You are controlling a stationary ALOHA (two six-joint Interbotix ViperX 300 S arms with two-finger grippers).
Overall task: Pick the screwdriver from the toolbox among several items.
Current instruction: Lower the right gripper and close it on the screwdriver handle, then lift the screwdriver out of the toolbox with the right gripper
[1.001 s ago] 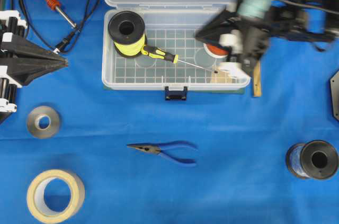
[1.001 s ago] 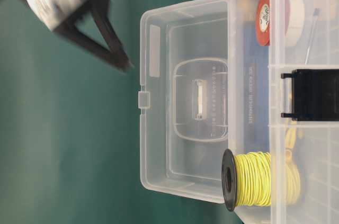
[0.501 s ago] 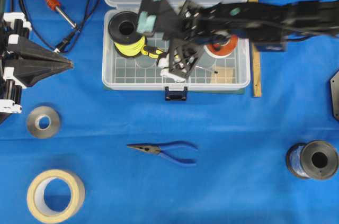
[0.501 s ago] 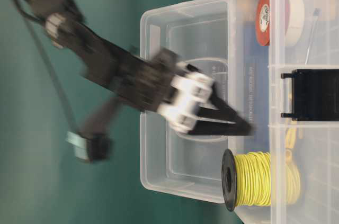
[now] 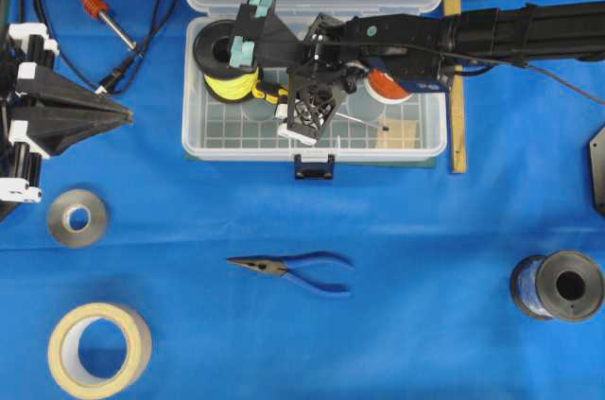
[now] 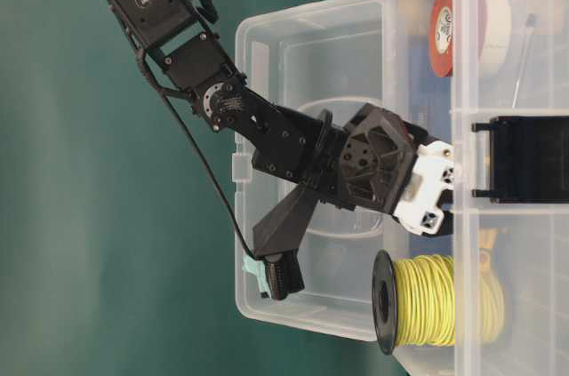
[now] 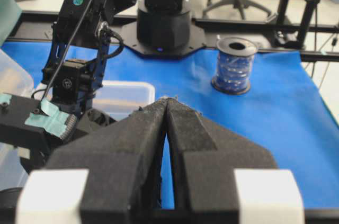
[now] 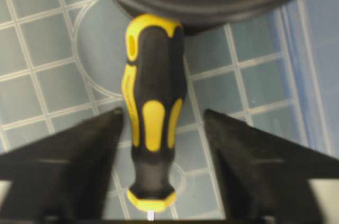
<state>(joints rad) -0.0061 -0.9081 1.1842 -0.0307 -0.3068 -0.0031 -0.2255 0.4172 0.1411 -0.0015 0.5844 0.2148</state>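
Blue cloth covers the surface (image 5: 425,258) in the overhead view; at upper centre the toolbox (image 5: 194,130), clear plastic with a gridded floor, holds the screwdriver (image 5: 267,92) beside a yellow wire spool (image 5: 225,67), with the right gripper (image 5: 301,126) lowered over it. An orange-and-white tape roll (image 5: 388,88) sits to the right (blue-handled pliers (image 5: 302,269) lie outside, lower centre). The left gripper (image 5: 118,113) rests at the left edge.

Table-level view: the right arm angles into the toolbox, fingertips hidden behind the wall.

Left wrist view: the left gripper's foam-textured pads (image 7: 137,144) meet, holding nothing.

Right wrist view: matte black fingers (image 8: 69,155) stand apart on either side of the chunky, rubbery-looking handle, not touching. A good grasp probably closes squarely on the thick middle, clear of the spool's flange.
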